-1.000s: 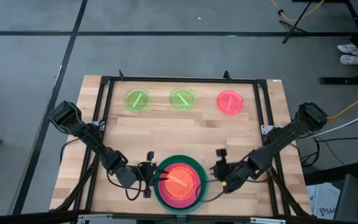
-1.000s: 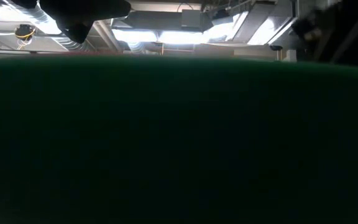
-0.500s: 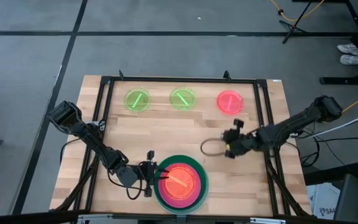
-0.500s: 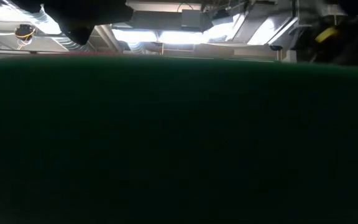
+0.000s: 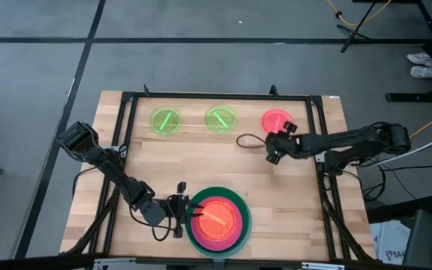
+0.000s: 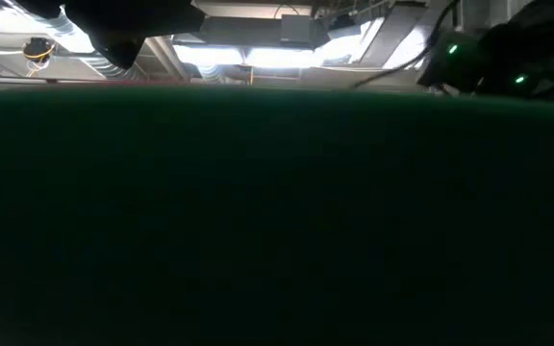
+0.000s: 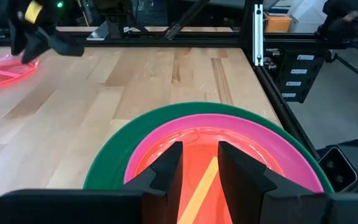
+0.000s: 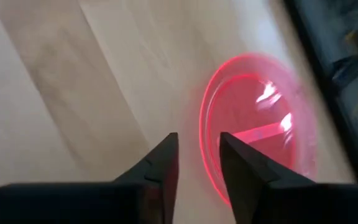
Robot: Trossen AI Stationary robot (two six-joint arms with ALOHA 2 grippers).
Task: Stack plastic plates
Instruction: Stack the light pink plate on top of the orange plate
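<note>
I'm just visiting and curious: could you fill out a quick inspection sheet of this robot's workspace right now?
Surface: light wooden table with a black frame.
Job's things: stack with large dark-green plate at the bottom, magenta and orange plates inside; two small translucent lime-green plates and a small pink-red plate lie singly at the far edge.
Clutter: nothing seen.
Grippers: left gripper open, over the stack's edge; right gripper open, nearing the pink-red plate.
Cables: black loop beside the right gripper.
Surroundings: grey floor, a person's shoes.
</note>
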